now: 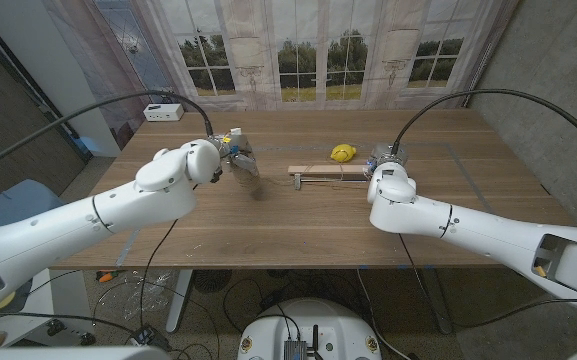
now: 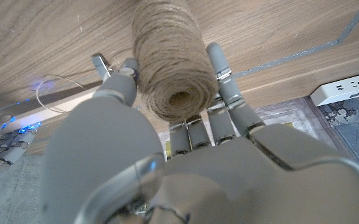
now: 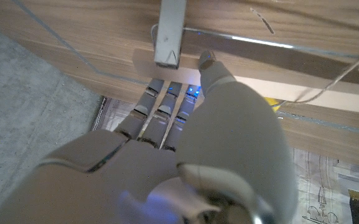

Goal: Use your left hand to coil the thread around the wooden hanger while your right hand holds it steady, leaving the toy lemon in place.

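The wooden hanger (image 1: 316, 172) lies on the table's middle, with a metal piece (image 3: 169, 34) across its bar (image 3: 303, 93). My right hand (image 1: 384, 160) is at its right end; in the right wrist view the thumb (image 3: 209, 62) presses on the bar and the fingers (image 3: 160, 102) reach behind it. My left hand (image 1: 226, 152) is left of the hanger, above the table, and grips a spool of brown twine (image 2: 170, 59) (image 1: 245, 162). A thin thread (image 3: 347, 67) runs off the bar. The yellow toy lemon (image 1: 343, 153) sits just behind the hanger.
A white power strip (image 1: 163, 112) (image 2: 346, 88) lies at the table's far left corner. Black cables arch over both arms. A thin tape line (image 1: 473, 165) crosses the table's right part. Curtains and windows stand behind the far edge.
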`<state>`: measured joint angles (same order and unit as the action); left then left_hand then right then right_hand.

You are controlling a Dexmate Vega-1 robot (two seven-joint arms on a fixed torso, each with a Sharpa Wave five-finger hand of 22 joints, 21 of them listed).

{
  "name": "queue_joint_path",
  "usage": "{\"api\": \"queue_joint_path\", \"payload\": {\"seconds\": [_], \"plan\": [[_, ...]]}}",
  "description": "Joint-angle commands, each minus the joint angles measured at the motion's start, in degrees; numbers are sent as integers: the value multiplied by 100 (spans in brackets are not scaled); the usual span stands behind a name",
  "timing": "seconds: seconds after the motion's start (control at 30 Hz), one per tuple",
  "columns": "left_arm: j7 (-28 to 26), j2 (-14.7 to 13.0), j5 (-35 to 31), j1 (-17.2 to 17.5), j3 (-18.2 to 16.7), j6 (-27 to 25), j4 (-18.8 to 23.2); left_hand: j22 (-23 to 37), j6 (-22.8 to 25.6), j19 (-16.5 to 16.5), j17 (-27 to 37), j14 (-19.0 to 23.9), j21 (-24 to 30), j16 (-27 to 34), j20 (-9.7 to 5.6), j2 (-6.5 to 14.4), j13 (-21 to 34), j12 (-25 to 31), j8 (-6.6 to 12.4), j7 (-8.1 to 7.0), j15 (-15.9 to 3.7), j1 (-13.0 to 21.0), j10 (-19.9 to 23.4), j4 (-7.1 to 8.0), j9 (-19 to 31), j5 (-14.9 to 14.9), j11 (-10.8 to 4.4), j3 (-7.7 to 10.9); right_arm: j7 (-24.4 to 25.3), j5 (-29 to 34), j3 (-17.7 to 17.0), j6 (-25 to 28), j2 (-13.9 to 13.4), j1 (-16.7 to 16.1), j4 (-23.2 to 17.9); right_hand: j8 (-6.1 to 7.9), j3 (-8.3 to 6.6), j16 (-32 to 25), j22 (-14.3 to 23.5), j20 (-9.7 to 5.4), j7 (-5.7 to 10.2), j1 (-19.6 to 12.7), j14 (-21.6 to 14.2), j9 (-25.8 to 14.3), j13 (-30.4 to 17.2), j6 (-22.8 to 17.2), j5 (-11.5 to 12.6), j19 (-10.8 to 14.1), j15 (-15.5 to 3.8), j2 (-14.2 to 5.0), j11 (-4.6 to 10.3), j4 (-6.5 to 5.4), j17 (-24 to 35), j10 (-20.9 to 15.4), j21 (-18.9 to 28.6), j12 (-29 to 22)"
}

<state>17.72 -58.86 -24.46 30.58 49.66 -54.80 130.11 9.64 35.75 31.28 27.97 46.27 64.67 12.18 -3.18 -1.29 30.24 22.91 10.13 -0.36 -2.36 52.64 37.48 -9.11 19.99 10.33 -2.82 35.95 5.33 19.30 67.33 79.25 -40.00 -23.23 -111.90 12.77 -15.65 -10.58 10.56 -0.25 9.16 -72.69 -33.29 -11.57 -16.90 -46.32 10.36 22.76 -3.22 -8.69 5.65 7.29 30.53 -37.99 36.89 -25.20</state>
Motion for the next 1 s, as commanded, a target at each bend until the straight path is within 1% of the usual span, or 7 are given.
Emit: {"api": "queue_joint_path", "payload": {"seconds": [0.03,0.17,0.23,0.37,0.5,0.7,1.0], "plan": [[750,36,-425,-208,113,70,-92,22,-661,-669,-217,-588,-301,-134,355,466,-194,-471,4,-117,-553,293,-362,72,-209,-31,-1,-126,-651,406,-89,73,130,21,176,-227,85,4,1,83,58,296,395,0,105,608,64,-167,-805,284,-34,-32,-112,557,-81,391],[867,51,-471,-192,57,133,-128,33,-1120,-1501,-417,-1598,-673,-191,865,378,-348,-877,12,-183,-223,155,-882,72,-430,-59,93,-421,-628,361,-121,73,135,24,175,-269,233,0,-12,207,49,668,755,10,163,1074,98,-318,-644,460,-112,-130,-224,979,-168,693],[895,62,-513,-175,33,147,-140,33,-1219,-1912,-469,-1906,-861,-175,1011,392,-407,-1001,28,-182,-76,106,-1088,88,-507,-67,87,-554,-607,284,-142,73,128,38,169,-273,311,-7,-17,242,22,879,950,15,188,1317,131,-378,-541,524,-146,-195,-275,1158,-217,830],[875,75,-508,-97,-86,232,-172,33,-1562,-2377,-565,-2382,-1108,-173,1195,380,-499,-1150,-13,-219,90,-67,-1443,155,-619,-67,140,-805,-402,38,-164,59,110,68,155,-252,539,-54,-23,333,-15,1379,1168,20,218,1622,210,-517,-421,682,-190,-384,-342,1334,-327,994],[848,86,-539,-37,-175,303,-195,35,-1867,-2686,-670,-2803,-1300,-190,1208,382,-584,-1245,-24,-254,181,-205,-1875,197,-709,-58,176,-994,-177,-205,-187,-2,92,93,151,-220,750,-81,-23,347,-19,1770,1289,23,231,1723,286,-583,-384,820,-161,-541,-379,1392,-402,1071],[576,89,-505,172,-416,518,-205,36,-2206,-2916,-774,-3103,-1474,-167,1160,394,-675,-1258,-25,-311,222,-421,-2220,281,-788,-57,170,-1194,418,-473,-627,-477,44,-262,75,-195,848,-140,-21,386,-105,2037,1285,22,238,1765,352,-534,-366,773,-223,-686,-387,1351,-420,1090],[-953,173,104,1090,-1369,1447,-371,39,-2351,-2918,-827,-3171,-1552,-103,1111,556,-751,-1202,4,-336,216,-782,-2299,508,-839,-51,187,-1315,1634,-829,-1895,-2118,139,-1348,70,-136,614,-230,-18,383,-271,1997,1143,28,249,1677,427,-392,-296,228,-425,-743,-431,1218,-428,1098]]}}
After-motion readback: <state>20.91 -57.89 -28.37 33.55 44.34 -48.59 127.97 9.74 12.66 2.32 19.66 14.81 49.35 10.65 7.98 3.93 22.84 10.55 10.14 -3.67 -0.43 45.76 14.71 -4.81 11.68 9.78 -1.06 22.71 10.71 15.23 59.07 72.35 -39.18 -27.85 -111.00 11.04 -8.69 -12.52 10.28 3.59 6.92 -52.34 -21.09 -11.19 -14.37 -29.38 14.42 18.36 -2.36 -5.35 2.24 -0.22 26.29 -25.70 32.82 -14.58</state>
